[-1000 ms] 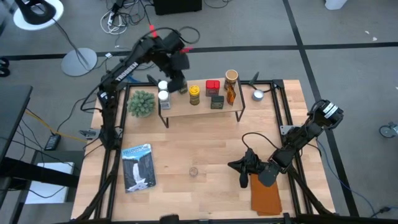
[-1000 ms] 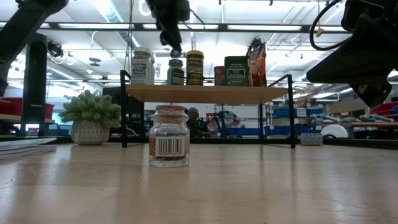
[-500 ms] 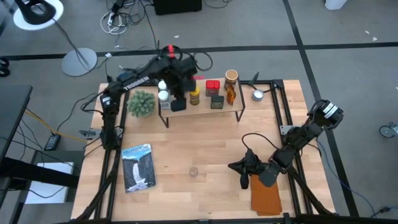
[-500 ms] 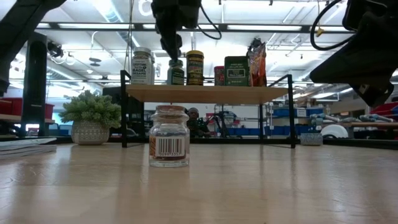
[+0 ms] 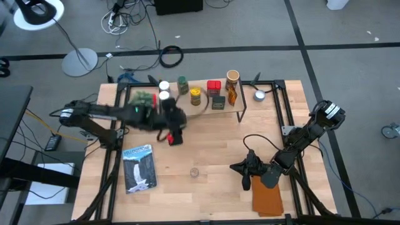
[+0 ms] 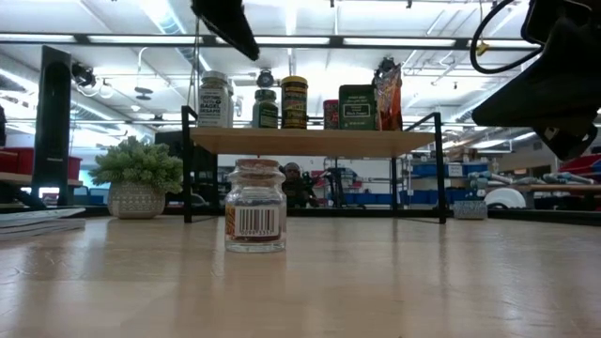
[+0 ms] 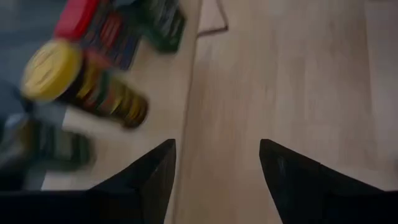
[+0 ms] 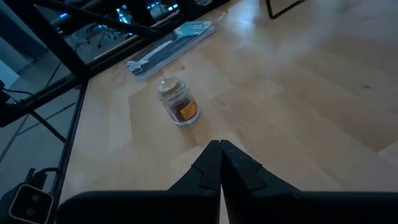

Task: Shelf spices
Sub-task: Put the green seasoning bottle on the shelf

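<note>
The shelf [image 5: 201,110] stood at the far middle of the table [image 5: 206,150], leaving a wide bare stretch of wood in front of it. On that stretch a lone clear spice jar [image 5: 194,172] stood well apart from everything, a booklet [image 5: 138,167] lay to the left, and a tan cloth [image 5: 267,197] lay at the near right edge.

The left gripper [image 5: 174,135] hung just in front of the shelf's left end, its fingers [image 7: 149,180] spread apart and holding nothing. The right gripper [image 5: 244,181] waited near the cloth, clenched and empty, pointing toward the clear jar.

Half a second earlier the left arm had reached over the shelf top at the green-lidded jar [image 5: 182,85]; since then it had swung back over the table. That jar, though blurred, seemed to stand upright among the other spices [image 5: 212,92].
</note>
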Robot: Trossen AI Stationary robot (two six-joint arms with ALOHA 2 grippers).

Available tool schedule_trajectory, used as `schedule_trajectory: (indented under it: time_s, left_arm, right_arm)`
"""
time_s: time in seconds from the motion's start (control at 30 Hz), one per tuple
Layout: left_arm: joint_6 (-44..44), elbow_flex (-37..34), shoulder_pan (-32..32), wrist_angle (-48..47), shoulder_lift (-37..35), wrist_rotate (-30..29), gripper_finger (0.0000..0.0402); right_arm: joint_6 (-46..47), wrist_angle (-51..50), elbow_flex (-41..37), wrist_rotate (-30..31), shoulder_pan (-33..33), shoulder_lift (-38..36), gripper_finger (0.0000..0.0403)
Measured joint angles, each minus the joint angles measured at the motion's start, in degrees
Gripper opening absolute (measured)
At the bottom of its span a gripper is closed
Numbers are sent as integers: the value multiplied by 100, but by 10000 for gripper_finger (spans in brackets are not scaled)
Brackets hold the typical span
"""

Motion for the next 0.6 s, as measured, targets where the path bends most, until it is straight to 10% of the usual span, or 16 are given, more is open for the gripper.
schedule_trajectory:
  time_s: [0.2, 0.6]
  left_arm:
    - [1107, -1271, -162, 1941, -70, -306, 237]
    - [2183, -1388, 951, 2050, -44, -848, 237]
  right_arm:
    - [-12, 50, 0, 11, -8, 0, 2]
    - [-72, 201, 0, 12, -8, 0, 2]
